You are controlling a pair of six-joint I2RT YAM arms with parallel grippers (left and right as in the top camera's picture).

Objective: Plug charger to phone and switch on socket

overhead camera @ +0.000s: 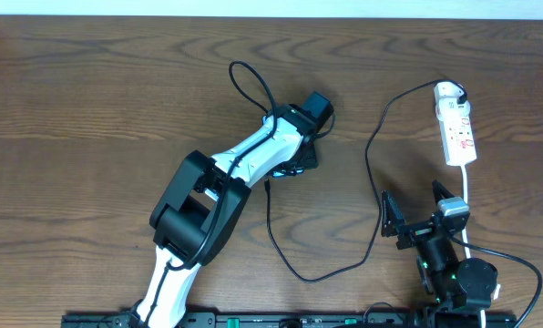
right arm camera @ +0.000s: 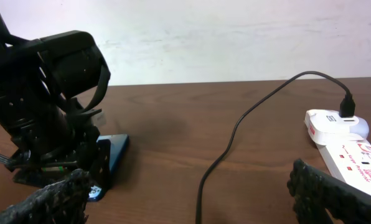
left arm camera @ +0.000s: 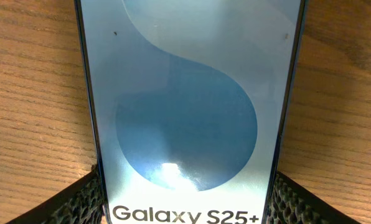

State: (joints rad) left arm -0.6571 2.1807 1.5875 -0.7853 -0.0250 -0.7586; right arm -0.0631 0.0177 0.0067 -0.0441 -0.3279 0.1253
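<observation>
The phone (left arm camera: 185, 106) lies on the wooden table with its blue-and-cyan screen up and fills the left wrist view. My left gripper (left arm camera: 185, 202) has one finger pressed against each long side of it, near the text end. In the overhead view the left gripper (overhead camera: 301, 153) covers most of the phone. The charger (overhead camera: 373, 173) runs as a thin black cable from the socket (overhead camera: 456, 123), loops toward the front, and ends in its small plug (overhead camera: 267, 183) on the table beside the left arm. My right gripper (overhead camera: 417, 219) is open and empty, in front of the socket.
The socket's white cord (overhead camera: 467, 202) runs toward the front past the right gripper. In the right wrist view the charger cable (right arm camera: 226, 149) crosses the table between the phone (right arm camera: 114, 155) and the socket (right arm camera: 347, 140). A black cable loop of the left arm (overhead camera: 249, 84) rises behind it.
</observation>
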